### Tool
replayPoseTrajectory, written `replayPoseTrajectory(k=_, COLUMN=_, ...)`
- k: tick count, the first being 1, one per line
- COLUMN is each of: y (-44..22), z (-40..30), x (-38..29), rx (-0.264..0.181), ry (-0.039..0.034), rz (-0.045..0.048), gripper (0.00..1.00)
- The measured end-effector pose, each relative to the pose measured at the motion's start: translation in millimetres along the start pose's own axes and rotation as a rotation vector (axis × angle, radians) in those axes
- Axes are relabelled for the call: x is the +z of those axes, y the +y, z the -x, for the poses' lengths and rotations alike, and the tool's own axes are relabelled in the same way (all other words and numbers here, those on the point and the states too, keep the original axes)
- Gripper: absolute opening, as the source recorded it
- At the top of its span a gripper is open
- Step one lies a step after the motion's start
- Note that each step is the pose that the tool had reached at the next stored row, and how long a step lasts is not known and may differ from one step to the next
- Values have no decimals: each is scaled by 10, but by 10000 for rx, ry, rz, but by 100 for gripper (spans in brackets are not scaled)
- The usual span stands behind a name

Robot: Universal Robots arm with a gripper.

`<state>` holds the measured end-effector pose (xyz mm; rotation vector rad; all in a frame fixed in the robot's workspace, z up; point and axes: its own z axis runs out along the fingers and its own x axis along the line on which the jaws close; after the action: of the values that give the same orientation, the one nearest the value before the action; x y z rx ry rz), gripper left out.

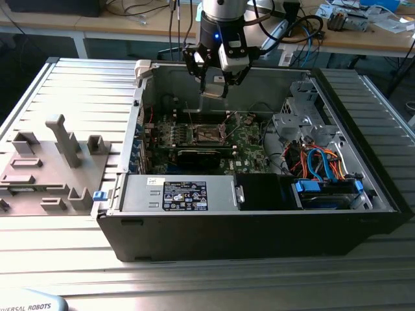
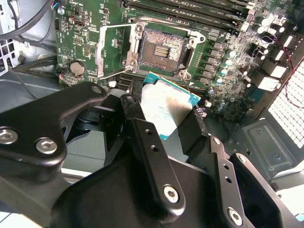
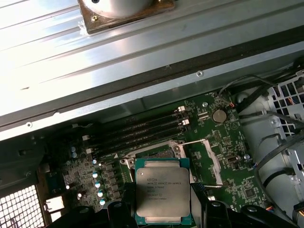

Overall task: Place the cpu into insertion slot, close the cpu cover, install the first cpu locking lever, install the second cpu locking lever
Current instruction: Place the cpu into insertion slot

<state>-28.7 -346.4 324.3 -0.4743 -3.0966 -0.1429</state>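
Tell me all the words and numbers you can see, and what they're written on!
The cpu, held in the gripper: lines of print, too small to read surely.
White label on the silver box: too small to read.
Green circuit board: tiny markings, too small to read.

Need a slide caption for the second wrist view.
End effector holding the cpu near the empty insertion slot, cpu cover open.
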Motion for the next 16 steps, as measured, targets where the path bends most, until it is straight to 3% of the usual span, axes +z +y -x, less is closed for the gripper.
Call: replayPoseTrajectory(k=16, y=0, z=0, x=2, rx=165, ry=-15, rz=3, gripper=54)
